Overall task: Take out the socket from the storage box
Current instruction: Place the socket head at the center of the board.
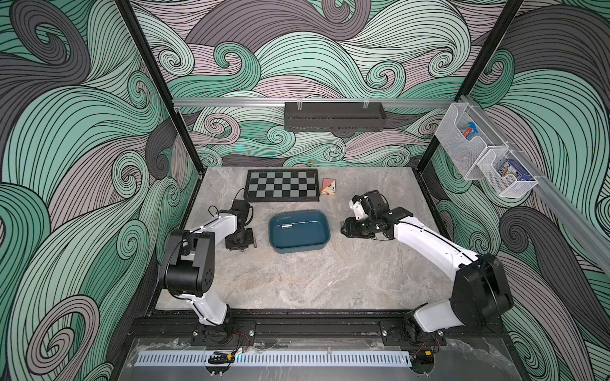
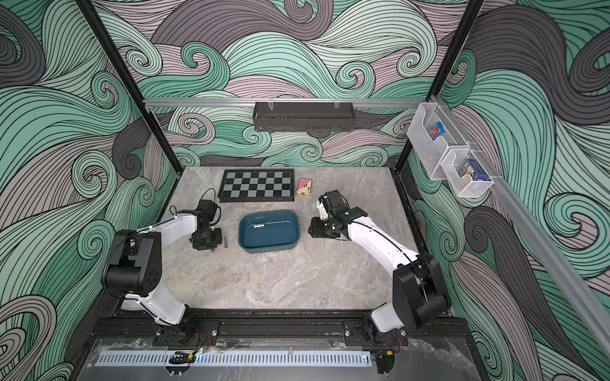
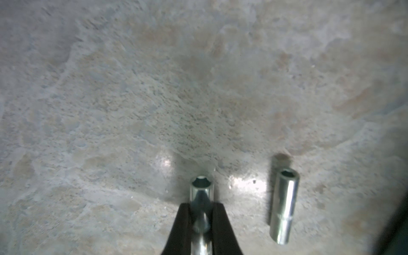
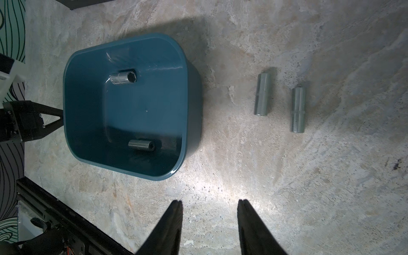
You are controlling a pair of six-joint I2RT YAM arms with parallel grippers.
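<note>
The storage box (image 1: 298,250) is a dark teal tub in the middle of the table. In both top views one silver socket (image 1: 286,226) lies inside it. In the right wrist view two sockets (image 4: 123,77) (image 4: 141,145) lie in the box (image 4: 194,99), and two more (image 4: 262,94) (image 4: 298,109) lie side by side on the table outside it. My left gripper (image 3: 202,204) is low over the table left of the box, shut on a socket (image 3: 202,189). Another socket (image 3: 284,205) lies beside it. My right gripper (image 4: 209,202) hangs open and empty right of the box.
A chessboard (image 1: 282,189) and a small card box (image 1: 329,187) lie at the back of the table. A black perforated tray (image 1: 333,117) hangs on the back rail. White mesh baskets (image 1: 468,138) hang on the right wall.
</note>
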